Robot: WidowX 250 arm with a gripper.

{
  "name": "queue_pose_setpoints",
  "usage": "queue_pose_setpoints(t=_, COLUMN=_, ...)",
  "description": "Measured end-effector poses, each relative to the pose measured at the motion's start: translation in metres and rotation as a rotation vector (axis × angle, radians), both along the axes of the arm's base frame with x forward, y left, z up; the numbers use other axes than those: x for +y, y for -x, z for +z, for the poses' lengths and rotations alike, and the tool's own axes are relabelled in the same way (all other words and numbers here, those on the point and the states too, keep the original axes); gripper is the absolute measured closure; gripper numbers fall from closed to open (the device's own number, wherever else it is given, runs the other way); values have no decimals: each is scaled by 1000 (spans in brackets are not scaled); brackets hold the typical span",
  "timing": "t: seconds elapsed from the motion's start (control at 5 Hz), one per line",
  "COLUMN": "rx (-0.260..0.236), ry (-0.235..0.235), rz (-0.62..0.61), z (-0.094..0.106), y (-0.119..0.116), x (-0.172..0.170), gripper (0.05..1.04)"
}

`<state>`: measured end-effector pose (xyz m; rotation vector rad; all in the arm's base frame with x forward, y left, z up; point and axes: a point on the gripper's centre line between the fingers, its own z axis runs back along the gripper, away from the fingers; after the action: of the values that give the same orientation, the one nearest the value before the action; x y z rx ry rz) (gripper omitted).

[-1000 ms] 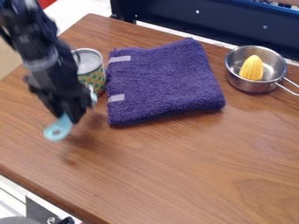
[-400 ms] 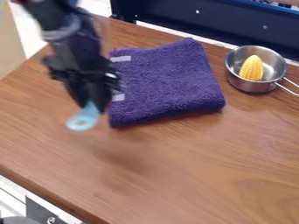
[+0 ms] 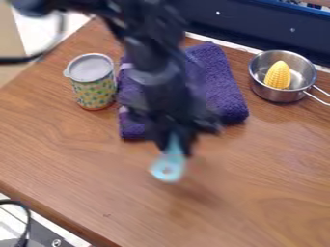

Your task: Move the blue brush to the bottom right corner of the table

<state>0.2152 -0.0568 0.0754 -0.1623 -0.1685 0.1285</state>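
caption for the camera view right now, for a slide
The claw holds a blue brush over the wooden table, in front of a purple towel.

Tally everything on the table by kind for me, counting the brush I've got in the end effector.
Containers: 2 (patterned can, metal pot)
Cloths: 1 (purple towel)
Food-shaped items: 1 (yellow corn)
Brushes: 1 (blue brush)
Total: 5

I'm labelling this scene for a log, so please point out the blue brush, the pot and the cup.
Blue brush (image 3: 167,171): camera view, on its end with the hole.
Pot (image 3: 254,80): camera view, on its outer wall.
Cup (image 3: 95,94): camera view, on its patterned side.
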Motion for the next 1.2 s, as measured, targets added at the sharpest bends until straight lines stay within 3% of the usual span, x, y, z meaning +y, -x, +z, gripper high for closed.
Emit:
queue_pose_setpoints(t=0.2, rx=-9, ry=21, rz=30, z=-11, y=1, x=-30, gripper=768)
queue_pose_setpoints(t=0.6, rx=0, ry=-14, rz=57, z=-37, y=8, x=-61, gripper=768)
queue_pose_setpoints(t=0.8, rx=-46, ry=-21, rz=78, z=-39, y=7, x=-71, gripper=769)
queue_pose_setpoints(t=1.0, rx=-41, ry=-6, rz=69, z=-40, y=12, x=-80, gripper=727)
queue_pose_setpoints(t=1.2, rx=-16, ry=-28, rz=65, z=-41, y=14, x=-82, gripper=443)
